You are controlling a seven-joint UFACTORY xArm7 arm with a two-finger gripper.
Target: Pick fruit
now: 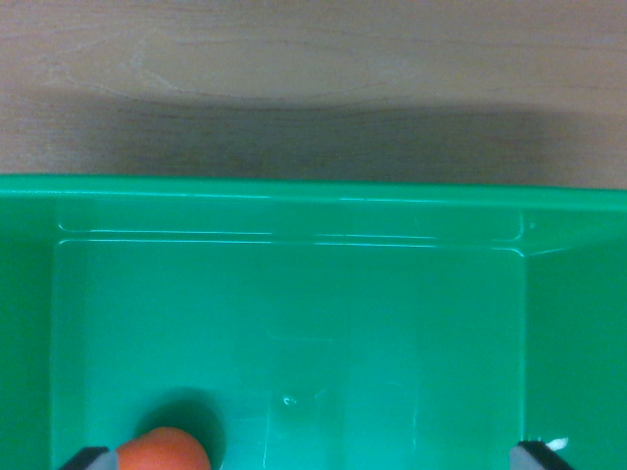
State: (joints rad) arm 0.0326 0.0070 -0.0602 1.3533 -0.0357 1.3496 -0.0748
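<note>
A pale wooden tabletop runs across the far side, shadowed beside a green bin. The wrist camera looks straight down into the bin, apparently to line up a pick. The hand is spread wide, its tips at the near corners, holding nothing. An orange fruit lies on the bin floor, near left, just beside the left tip.

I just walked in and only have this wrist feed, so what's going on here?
The arm's wrist camera looks straight down into a green bin on a wooden table. An orange fruit lies on the bin floor at the bottom edge, toward the wrist view's left. The tool is spread wide, its two fingertips just showing at the lower corners, the fruit right beside the left one. Nothing is gripped yet.
</note>
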